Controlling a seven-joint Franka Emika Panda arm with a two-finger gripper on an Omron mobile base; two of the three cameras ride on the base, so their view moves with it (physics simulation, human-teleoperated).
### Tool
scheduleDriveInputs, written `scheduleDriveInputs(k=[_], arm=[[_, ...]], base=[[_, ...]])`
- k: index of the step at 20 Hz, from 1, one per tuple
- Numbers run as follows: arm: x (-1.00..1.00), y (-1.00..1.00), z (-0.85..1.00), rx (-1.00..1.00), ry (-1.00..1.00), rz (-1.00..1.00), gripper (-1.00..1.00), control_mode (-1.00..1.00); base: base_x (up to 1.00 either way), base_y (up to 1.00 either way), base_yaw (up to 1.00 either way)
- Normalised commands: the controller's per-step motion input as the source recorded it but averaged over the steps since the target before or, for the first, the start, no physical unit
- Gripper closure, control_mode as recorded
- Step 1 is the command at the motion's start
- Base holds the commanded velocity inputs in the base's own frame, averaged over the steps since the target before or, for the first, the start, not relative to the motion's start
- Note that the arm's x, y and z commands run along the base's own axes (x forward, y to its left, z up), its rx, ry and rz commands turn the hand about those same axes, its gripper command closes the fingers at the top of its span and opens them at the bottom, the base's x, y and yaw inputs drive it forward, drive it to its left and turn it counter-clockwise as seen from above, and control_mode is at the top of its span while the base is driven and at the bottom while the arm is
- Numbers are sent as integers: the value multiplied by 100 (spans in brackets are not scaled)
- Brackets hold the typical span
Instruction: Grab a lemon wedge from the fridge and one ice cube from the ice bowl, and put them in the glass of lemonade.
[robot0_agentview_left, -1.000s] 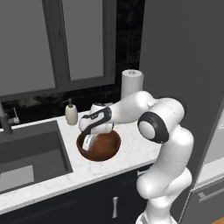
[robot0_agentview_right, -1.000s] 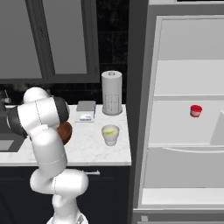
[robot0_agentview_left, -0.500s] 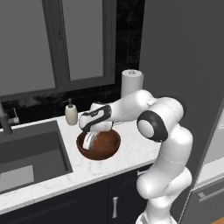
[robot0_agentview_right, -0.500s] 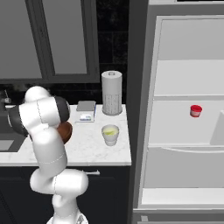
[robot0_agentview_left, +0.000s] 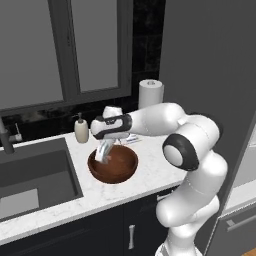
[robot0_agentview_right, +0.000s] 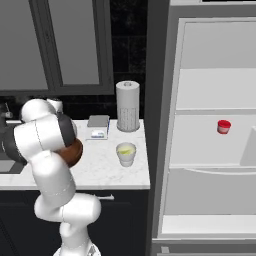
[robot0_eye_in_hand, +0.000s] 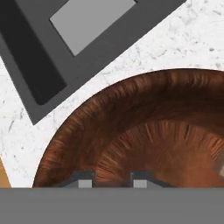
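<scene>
Our pincer (robot0_agentview_left: 103, 156) dips into the ice bowl (robot0_agentview_left: 120, 174) on the worktop (robot0_agentview_left: 150, 177), jaws narrowed, hold uncertain; the lemonade glass (robot0_agentview_right: 126, 153) stands to its right.

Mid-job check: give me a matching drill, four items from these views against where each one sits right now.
Items:
1. gripper
2. glass of lemonade
3. small red cup
4. soap bottle

Places:
A. on a fridge shelf
B. behind the ice bowl, near the sink
C. down inside the ice bowl
D. on the counter in front of the paper towel roll

Pairs: 1-C, 2-D, 3-A, 4-B
</scene>
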Motion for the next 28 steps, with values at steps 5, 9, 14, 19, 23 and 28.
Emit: scheduleDriveInputs(k=[5, 9, 14, 19, 23, 28], arm=[[-16, -74, 22, 0, 0, -16, 100, -100], [-10, -90, 32, 0, -1, -33, 100, -100], [-8, -70, 46, -5, -1, -39, 100, -100], [-1, -54, 36, -14, -3, -31, 100, -100], [8, -42, 23, -23, 0, -29, 100, -100], [35, -38, 9, -19, -2, -22, 100, -100]], base=[[0, 0, 0], [0, 0, 0], [0, 0, 0], [0, 0, 0], [0, 0, 0], [0, 0, 0]])
